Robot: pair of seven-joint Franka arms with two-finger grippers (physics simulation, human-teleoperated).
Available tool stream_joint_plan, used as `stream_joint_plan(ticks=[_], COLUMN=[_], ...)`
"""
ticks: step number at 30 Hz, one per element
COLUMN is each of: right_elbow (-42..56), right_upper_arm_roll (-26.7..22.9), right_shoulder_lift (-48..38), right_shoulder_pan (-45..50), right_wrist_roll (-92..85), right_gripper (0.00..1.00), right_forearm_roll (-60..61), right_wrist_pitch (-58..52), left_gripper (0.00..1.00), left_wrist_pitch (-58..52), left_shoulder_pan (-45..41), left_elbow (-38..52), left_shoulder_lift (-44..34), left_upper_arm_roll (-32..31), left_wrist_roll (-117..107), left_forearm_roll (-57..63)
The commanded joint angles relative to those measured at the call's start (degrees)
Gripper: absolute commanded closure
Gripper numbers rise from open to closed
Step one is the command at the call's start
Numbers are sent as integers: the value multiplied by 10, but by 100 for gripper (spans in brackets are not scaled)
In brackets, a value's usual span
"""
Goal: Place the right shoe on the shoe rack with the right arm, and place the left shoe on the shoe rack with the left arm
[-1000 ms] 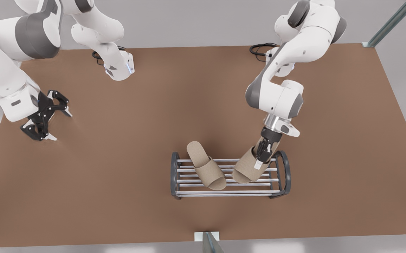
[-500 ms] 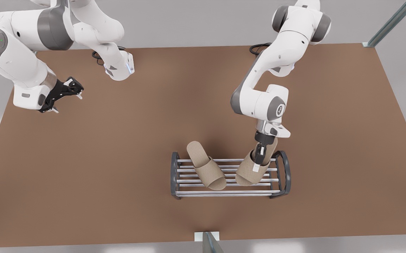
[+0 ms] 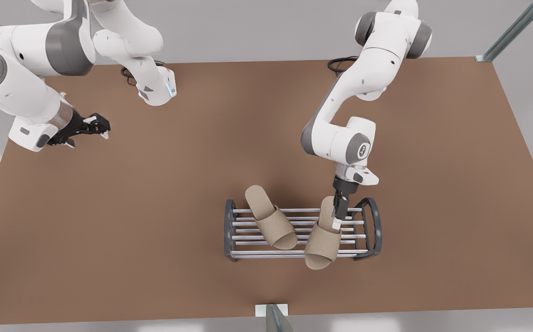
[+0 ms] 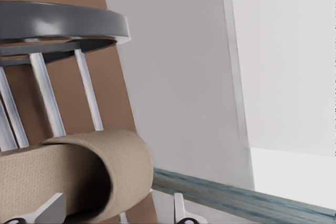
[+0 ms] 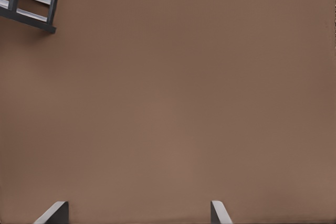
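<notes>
Swung toe-outward, left shoe overhangs shoe rack, left gripper grip unclear, right gripper spread, waiting aside.

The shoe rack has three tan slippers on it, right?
No, two, the front view shows: the shoe rack holds a free slipper and another slipper by the left gripper, toe past the front bar. The right gripper waits far off, open.

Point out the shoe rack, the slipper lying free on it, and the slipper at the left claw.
shoe rack (image 3: 230,226): front view, on its curved end frame at that view's left.
free slipper (image 3: 275,228): front view, on its strap.
slipper at the left claw (image 3: 321,246): front view, on its toe end overhanging the rack's front bar.
</notes>
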Motion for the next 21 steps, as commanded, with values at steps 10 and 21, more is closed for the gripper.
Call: stream_joint_plan(ticks=[10,21], right_elbow=[-6,-8], right_upper_arm_roll=[-1,-1], right_shoulder_lift=[-36,-31], right_shoulder_pan=[4,4], right_wrist_roll=[127,127], right_gripper=[0,0], right_forearm_roll=[-3,2], right_wrist_pitch=[8,8], left_gripper=[0,0], left_wrist_pitch=[-20,-1120], left_shoulder_pan=[165,386], left_elbow=[-66,-120], left_shoulder_lift=[-200,-206], left_upper_arm_roll=[11,-131], left_wrist_roll=[40,-564], left_forearm_roll=[404,1597])
